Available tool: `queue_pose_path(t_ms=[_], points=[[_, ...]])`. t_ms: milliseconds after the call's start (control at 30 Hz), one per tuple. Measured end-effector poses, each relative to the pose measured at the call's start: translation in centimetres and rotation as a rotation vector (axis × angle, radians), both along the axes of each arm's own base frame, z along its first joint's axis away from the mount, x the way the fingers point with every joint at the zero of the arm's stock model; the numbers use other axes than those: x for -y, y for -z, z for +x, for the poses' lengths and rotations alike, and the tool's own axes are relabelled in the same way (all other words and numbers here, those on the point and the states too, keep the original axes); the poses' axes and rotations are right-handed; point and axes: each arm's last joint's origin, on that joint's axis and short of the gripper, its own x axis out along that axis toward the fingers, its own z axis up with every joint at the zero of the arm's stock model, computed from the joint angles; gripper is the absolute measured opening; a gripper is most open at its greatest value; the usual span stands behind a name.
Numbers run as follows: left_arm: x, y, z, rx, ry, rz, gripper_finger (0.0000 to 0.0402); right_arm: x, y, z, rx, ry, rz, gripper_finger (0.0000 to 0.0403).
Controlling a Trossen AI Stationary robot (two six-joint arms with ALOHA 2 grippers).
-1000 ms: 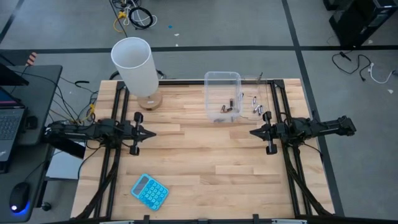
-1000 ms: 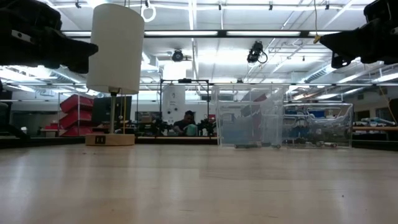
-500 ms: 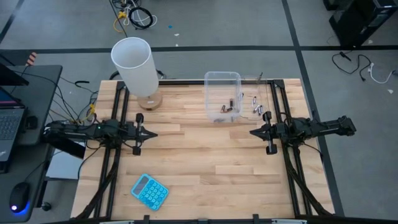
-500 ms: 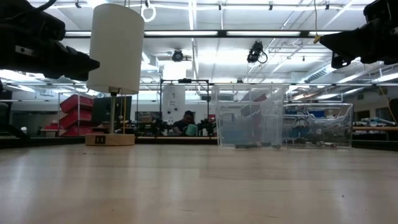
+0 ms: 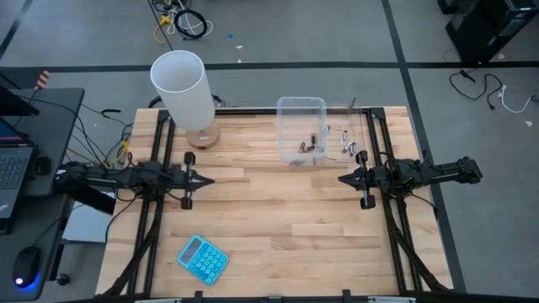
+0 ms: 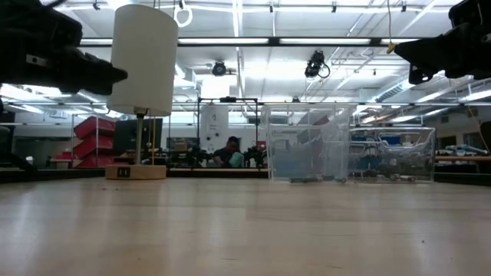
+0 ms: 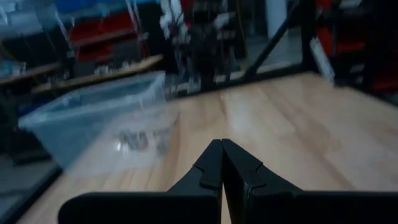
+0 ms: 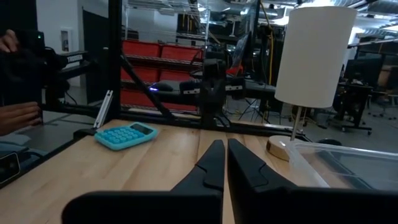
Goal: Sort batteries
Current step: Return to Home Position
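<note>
Several dark batteries [image 5: 307, 146] lie on the floor of a clear plastic tub [image 5: 290, 118] at the table's far middle. Silvery batteries [image 5: 348, 145] lie just right of it, inside a second clear tub [image 6: 391, 153]. The first tub and its batteries also show in the left wrist view [image 7: 140, 140]. My left gripper [image 5: 208, 179] is shut and empty above the table's left middle. My right gripper [image 5: 341, 178] is shut and empty above the right middle, near the tubs. Both hang well above the table top.
A white cylindrical lamp [image 5: 181, 88] on a round wooden base stands at the far left. A blue calculator [image 5: 202, 257] lies near the front left. Bare wood lies between the two grippers. A person's hands show beyond the table's front side.
My left gripper has moved a little toward the table's right edge and dipped slightly, staying shut.
</note>
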Motion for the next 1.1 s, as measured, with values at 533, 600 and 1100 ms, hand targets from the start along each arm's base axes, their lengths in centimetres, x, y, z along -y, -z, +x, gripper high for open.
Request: queue_pose_path(t_ms=[533, 600, 1100], points=[[0.07, -0.62, -0.69, 0.077, 0.042, -0.045, 0.0008, 0.00, 0.00, 0.00, 0.000, 0.000, 0.000, 0.0006], [0.06, -0.78, -0.70, 0.094, 0.038, -0.045, 0.0008, 0.00, 0.00, 0.00, 0.000, 0.000, 0.000, 0.0005], [0.05, -0.79, -0.69, 0.095, 0.035, -0.053, 0.0008, 0.00, 0.00, 0.00, 0.000, 0.000, 0.000, 0.0005]])
